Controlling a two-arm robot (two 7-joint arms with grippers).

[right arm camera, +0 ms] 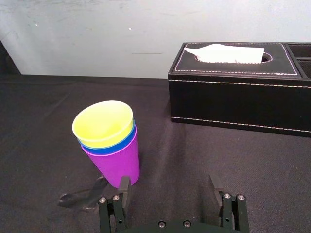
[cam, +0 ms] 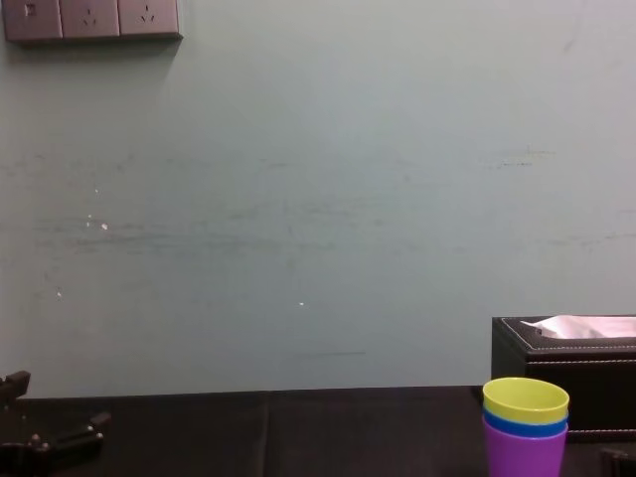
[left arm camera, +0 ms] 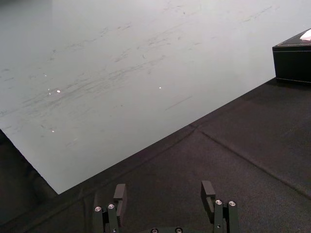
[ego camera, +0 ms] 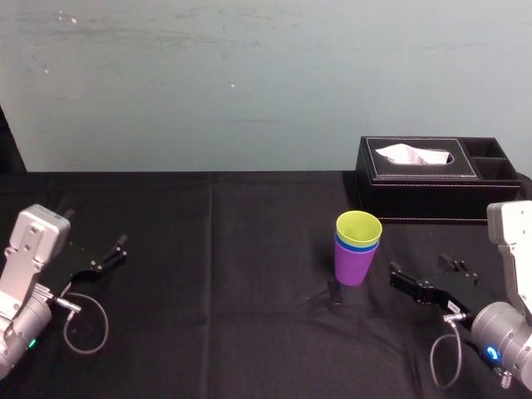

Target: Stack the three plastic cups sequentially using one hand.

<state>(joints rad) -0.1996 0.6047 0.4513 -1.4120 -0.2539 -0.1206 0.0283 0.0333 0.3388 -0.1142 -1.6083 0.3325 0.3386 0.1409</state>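
On the chest-view wall [cam: 318, 199], sockets [cam: 91, 19]; nested cups [cam: 525, 427] below

The counter [ego camera: 208, 258], covered in black cloth, meets a pale wall [ego camera: 249, 83] at its far edge. Right of its middle stands the purple cup [ego camera: 354, 266], upright, with the blue cup [ego camera: 357, 246] and the yellow-green cup [ego camera: 358, 227] nested inside. A black tissue box [ego camera: 420, 191] sits near the far right corner.

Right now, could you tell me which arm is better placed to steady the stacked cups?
The right: the right gripper sits open close beside the stacked cups, while the left gripper rests far across the table.
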